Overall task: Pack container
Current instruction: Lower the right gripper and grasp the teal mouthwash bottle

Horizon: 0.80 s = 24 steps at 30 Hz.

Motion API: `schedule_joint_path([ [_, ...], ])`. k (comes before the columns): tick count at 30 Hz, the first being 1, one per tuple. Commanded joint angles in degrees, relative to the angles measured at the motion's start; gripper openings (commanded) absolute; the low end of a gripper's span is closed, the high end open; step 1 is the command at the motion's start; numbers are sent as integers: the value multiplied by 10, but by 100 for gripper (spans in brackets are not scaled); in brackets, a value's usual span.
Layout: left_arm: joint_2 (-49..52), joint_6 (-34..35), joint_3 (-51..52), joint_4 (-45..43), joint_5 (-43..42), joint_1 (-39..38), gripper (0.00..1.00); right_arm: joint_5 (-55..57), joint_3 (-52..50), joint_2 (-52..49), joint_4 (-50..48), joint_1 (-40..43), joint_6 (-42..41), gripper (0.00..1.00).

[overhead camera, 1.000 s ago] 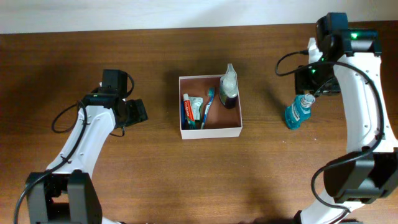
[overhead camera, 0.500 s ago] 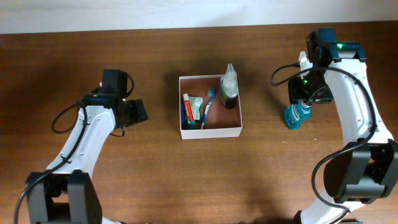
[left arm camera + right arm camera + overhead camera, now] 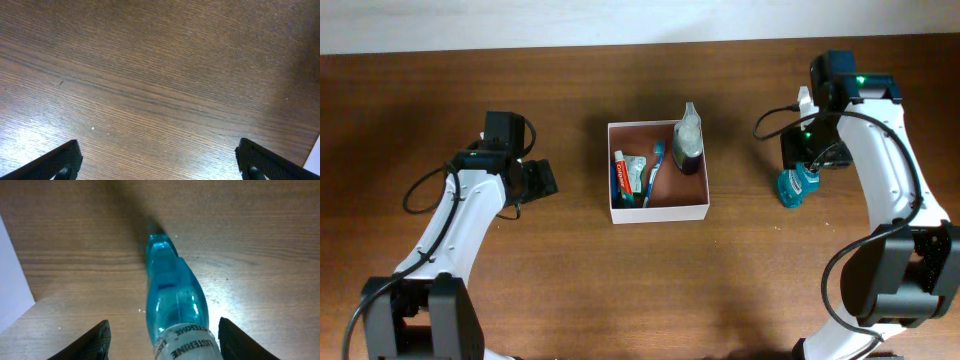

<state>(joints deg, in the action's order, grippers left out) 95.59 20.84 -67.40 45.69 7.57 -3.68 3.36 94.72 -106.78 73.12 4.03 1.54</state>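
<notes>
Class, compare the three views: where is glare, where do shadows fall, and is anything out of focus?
Overhead: sharp, evenly lit, no strong glare on the table. Left wrist: pale sheen on the wood at lower left, dimmer toward upper right. Right wrist: glare on the wood right of the blue bottle, dark shadow past its far end, its label near the lens slightly soft.

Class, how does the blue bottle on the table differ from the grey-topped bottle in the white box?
Colour: the blue bottle is see-through blue; the grey-topped bottle is pale above, dark below.
Place: the blue bottle sits on the table, outside the container; the grey-topped bottle is inside the container, in a corner, its tip past the rim.
Both taper to a narrow end.
</notes>
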Motion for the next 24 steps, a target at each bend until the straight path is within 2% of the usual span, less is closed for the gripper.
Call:
schedule_joint_path([
  [1,5,2,-1,0,4,1,99,1,-17,5,-3,17,2,61],
  [24,5,2,-1,0,4,1,99,-14,-31,5,-16,28,28,61],
])
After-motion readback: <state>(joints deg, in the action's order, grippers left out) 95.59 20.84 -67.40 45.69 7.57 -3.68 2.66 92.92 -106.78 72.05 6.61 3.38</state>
